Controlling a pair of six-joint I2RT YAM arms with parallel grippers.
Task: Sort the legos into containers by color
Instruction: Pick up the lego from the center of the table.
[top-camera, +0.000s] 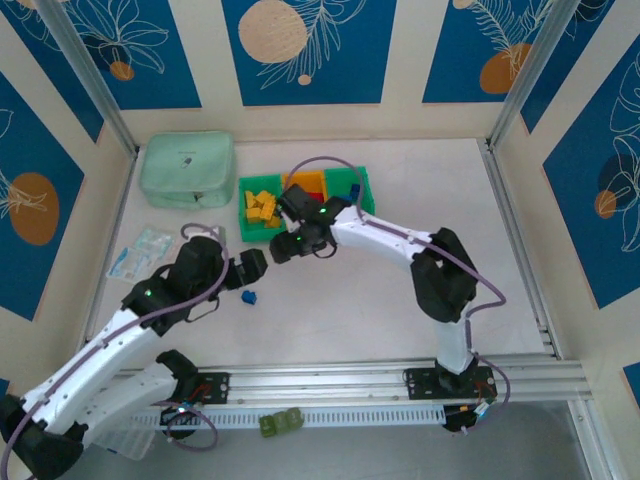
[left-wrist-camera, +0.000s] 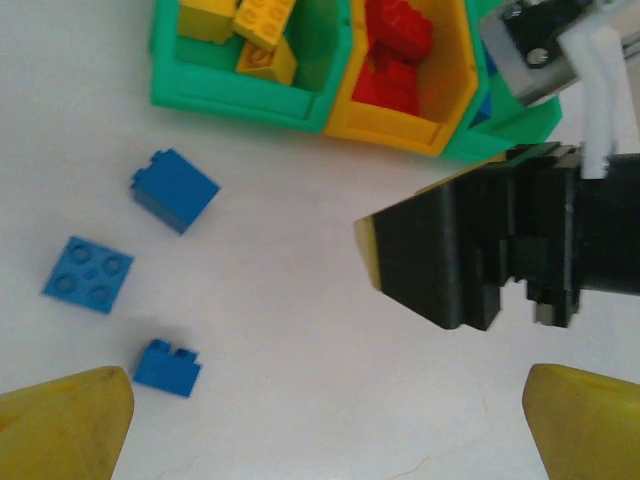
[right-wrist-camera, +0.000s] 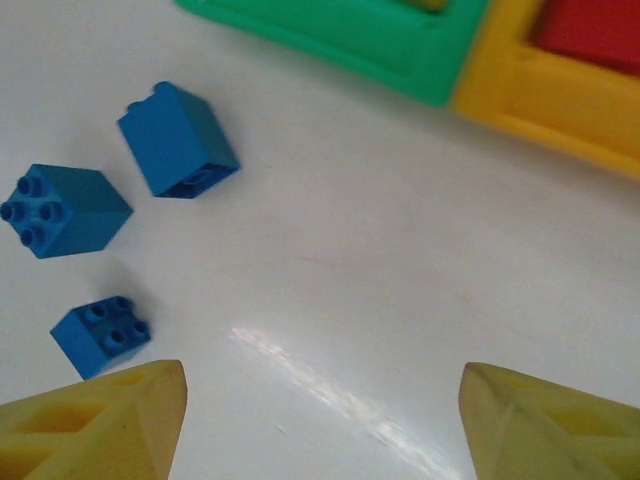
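Note:
Three blue legos lie loose on the white table: a tall one, one with its studs facing up and a small one. The left wrist view shows the same two tall bricks and one small one. The containers stand in a row behind them: a green bin of yellow legos, an orange bin of red legos and a second green bin. My right gripper hovers open over bare table just right of the bricks. My left gripper is wide open and holds nothing, with the right gripper's black body ahead of it.
A mint-green zip pouch lies left of the bins. A clear plastic packet sits by the left wall. An olive-green knobbly block rests on the near rail. One blue brick shows just below the left gripper.

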